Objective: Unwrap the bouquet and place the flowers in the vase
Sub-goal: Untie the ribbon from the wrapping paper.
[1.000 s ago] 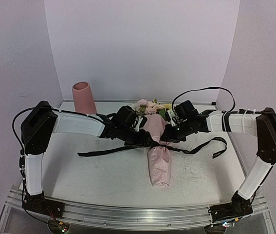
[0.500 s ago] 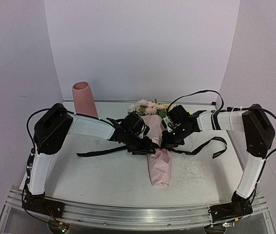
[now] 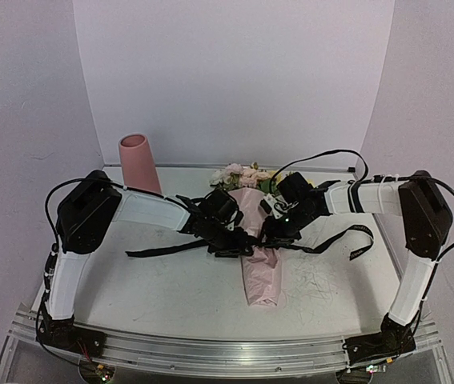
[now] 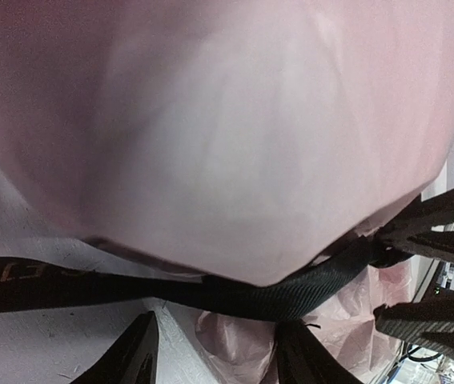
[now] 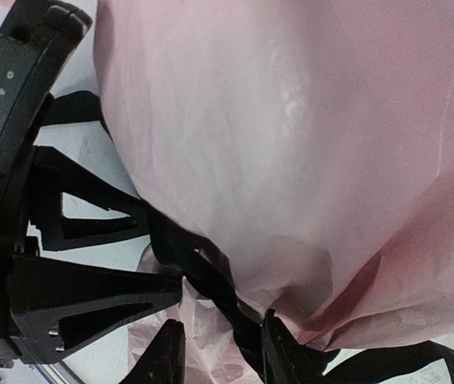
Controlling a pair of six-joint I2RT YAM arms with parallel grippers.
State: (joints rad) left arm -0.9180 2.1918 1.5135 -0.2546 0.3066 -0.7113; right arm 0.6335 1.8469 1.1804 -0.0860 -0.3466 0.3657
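The bouquet lies on the table, its blooms (image 3: 245,174) toward the back and the crinkled pink paper (image 3: 263,272) pointing at the near edge. A black ribbon (image 3: 170,247) crosses the wrap's waist and trails out to both sides. My left gripper (image 3: 239,238) and right gripper (image 3: 268,232) meet at that waist from either side. In the left wrist view the left gripper (image 4: 218,360) is open over the paper, with the ribbon (image 4: 275,296) just ahead of its tips. The right gripper (image 5: 220,356) is open, and the ribbon (image 5: 210,280) runs between its fingers. The pink vase (image 3: 138,162) stands at the back left.
The white table (image 3: 146,296) ends in a metal rail at the near edge. Lilac walls close in the back and both sides. The ribbon's right tail (image 3: 355,240) loops in front of the right forearm. A black cable arches over the right arm (image 3: 331,152).
Both arms dropped and closed in on the bouquet's tied waist. The right gripper's fingers have spread apart in the last half second. The bouquet has not moved.
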